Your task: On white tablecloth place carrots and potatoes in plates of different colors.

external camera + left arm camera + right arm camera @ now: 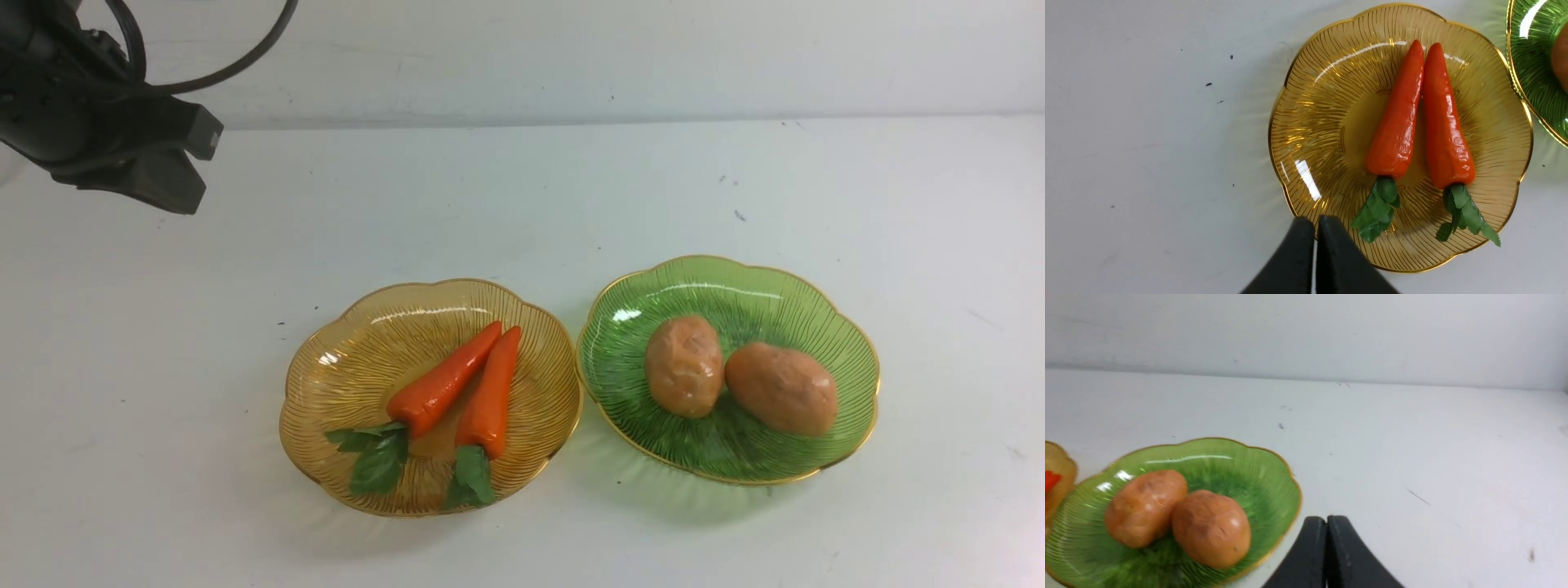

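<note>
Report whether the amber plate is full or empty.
Not empty: the amber plate holds two carrots, both lying inside its scalloped rim.

glossy, smooth-skinned carrots (1398, 118); ribbed, shiny, glass-like plates (359, 367); slightly glossy, lumpy potatoes (684, 367).

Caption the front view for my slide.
Two carrots lie in the amber plate, two potatoes in the green plate, with the left gripper off to one side.

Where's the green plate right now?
In the front view, the green plate sits right of centre on the white tablecloth, beside the amber plate, with both potatoes in it.
</note>
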You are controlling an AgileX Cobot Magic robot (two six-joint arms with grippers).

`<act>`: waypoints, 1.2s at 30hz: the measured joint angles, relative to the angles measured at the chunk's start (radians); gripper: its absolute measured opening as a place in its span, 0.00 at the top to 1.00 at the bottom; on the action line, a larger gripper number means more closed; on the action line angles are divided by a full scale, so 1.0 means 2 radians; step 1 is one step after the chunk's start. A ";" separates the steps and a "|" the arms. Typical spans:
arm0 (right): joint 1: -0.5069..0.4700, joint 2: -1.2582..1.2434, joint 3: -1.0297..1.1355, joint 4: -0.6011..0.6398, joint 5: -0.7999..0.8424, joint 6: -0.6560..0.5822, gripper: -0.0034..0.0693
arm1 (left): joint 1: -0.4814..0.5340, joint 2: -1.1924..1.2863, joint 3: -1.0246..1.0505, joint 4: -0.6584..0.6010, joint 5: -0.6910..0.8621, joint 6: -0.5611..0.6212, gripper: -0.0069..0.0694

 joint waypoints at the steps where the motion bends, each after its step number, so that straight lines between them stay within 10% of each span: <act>1: -0.010 -0.016 0.019 0.000 0.001 0.000 0.97 | 0.000 0.001 0.000 0.000 0.000 0.000 0.91; 36: 0.022 -0.149 0.128 0.003 0.041 0.000 0.97 | 0.000 -0.137 0.088 0.038 0.000 -0.013 0.91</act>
